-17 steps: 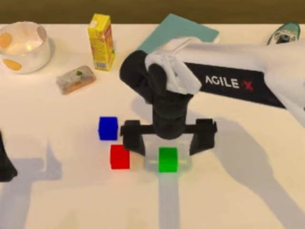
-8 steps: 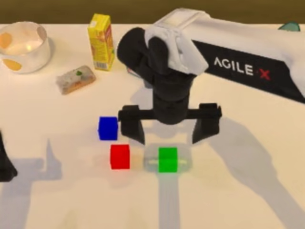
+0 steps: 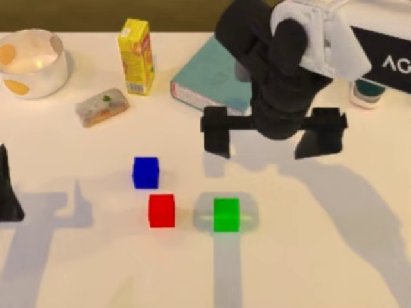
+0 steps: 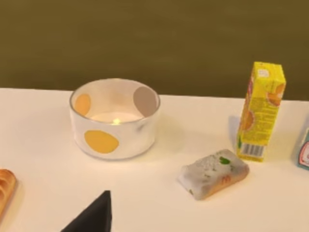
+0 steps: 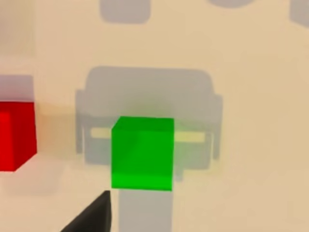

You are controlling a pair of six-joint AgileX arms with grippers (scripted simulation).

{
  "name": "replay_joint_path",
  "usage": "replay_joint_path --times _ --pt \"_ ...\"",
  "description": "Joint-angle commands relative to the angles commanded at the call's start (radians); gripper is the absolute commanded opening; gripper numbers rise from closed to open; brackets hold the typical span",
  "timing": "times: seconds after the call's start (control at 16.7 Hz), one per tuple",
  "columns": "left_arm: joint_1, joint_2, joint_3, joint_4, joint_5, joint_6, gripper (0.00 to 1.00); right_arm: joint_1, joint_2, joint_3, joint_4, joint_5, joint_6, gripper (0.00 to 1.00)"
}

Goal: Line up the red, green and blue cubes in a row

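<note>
Right claw [image 3: 272, 136]: fingers spread wide, nothing between them, hanging above the table [image 3: 334, 256] in front of the teal book [image 3: 215, 80]. A second ago it straddled the green cube [image 3: 226, 214]; it has since lifted and drawn back toward the far right, leaving that cube sitting free. Judgement: the green placement is finished.

Green cube sits near the red cube [image 3: 161, 210], level with it, a small gap between. Blue cube [image 3: 146, 172] rests behind the red one and slightly to its left, out of line. Judgement: the row needs blue brought level, beyond red on the left side.

Left claw [image 3: 8, 192]: at the table's left edge, already moving toward the back; cannot tell its opening.

Count: three cubes, one per colour. One juice carton [image 3: 136, 56], one spotted bowl [image 3: 31, 63], one wrapped snack [image 3: 102, 106], one book.
</note>
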Motion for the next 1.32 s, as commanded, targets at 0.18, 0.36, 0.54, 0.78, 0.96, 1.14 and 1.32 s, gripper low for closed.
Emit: replay_joint_path --times 0.18,0.36,0.54,0.78,0.96,1.14,1.32 --pt "-0.049 0.257 0.21 -0.132 -0.001 -0.048 1.0 -0.089 -0.225 -0.213 0.106 0.035 -0.097 1.0" --pt "-0.106 0.579 0.445 -0.285 -0.003 -0.102 1.0 -0.192 -0.492 -0.479 0.226 0.06 -0.208 1.0" --pt "-0.164 0.909 0.678 -0.443 -0.003 -0.156 1.0 -0.299 -0.787 -0.77 0.358 0.066 -0.321 1.0" --pt "-0.242 1.306 0.974 -0.647 -0.002 -0.226 1.0 -0.433 -1.205 -1.138 0.559 0.041 -0.455 1.0" --pt "-0.294 1.551 1.175 -0.778 -0.001 -0.273 1.0 -0.52 -1.506 -1.364 0.722 0.006 -0.537 1.0" --pt "-0.334 1.751 1.339 -0.878 -0.001 -0.31 1.0 -0.588 -1.752 -1.525 0.882 -0.031 -0.598 1.0" --pt "-0.362 1.885 1.453 -0.943 -0.001 -0.336 1.0 -0.635 -1.91 -1.621 1.01 -0.06 -0.639 1.0"
